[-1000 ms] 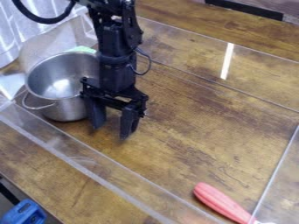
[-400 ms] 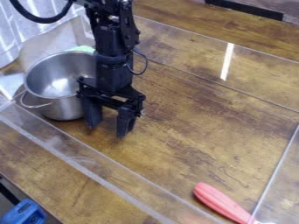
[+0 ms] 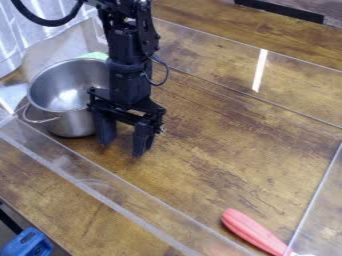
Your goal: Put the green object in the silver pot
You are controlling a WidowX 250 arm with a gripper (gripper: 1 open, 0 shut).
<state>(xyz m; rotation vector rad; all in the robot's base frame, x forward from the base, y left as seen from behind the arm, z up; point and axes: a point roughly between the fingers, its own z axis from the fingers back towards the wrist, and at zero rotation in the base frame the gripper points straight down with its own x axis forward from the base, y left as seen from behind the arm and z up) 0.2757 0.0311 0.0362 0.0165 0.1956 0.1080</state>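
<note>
Almost no change is seen vs 0.4 s ago; since 1.0 s ago the end effector (image 3: pixel 124 141) was shifted slightly left. Its fingers are spread apart, nothing held, just beside the silver pot (image 3: pixel 60 98). Green object (image 3: pixel 94 56) is partly seen behind pot, on the table (image 3: pixel 241 140).
</note>
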